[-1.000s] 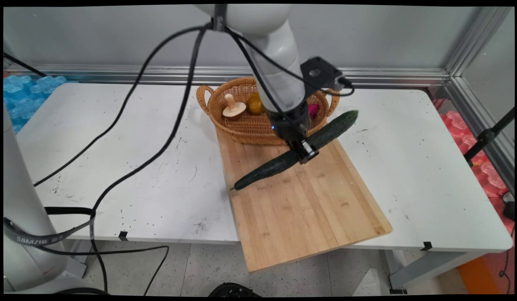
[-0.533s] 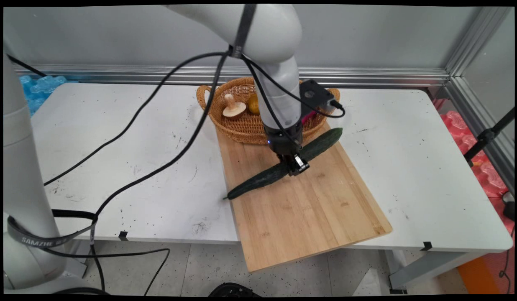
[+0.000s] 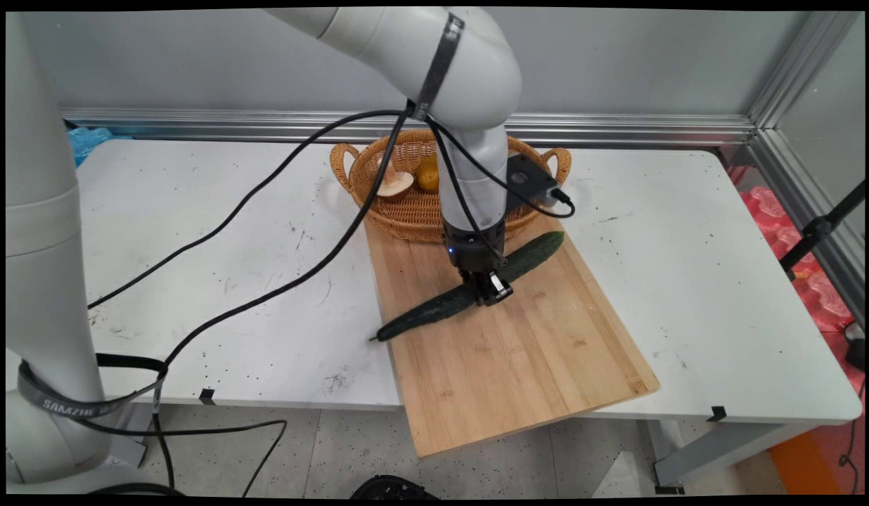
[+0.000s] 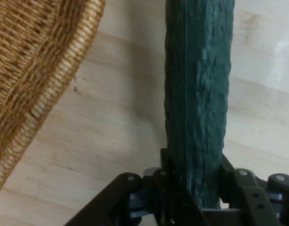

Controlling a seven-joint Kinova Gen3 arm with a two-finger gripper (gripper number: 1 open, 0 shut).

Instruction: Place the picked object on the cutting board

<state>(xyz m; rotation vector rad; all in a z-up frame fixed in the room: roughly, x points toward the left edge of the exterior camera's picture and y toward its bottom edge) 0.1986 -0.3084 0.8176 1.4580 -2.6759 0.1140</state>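
**Surfaces and materials on the desk**

The cucumber (image 4: 197, 94) has a dark green skin, rough and finely ridged, matt with a faint sheen. The cutting board (image 3: 505, 337) is pale wood in glued strips, smooth and matt. The basket (image 3: 406, 211) is woven wicker, coarse and golden brown. The pincer (image 3: 492, 289) is black, with a linkage that looks like matt plastic or metal. The desk (image 3: 687, 281) has a smooth white top, speckled with dark marks.
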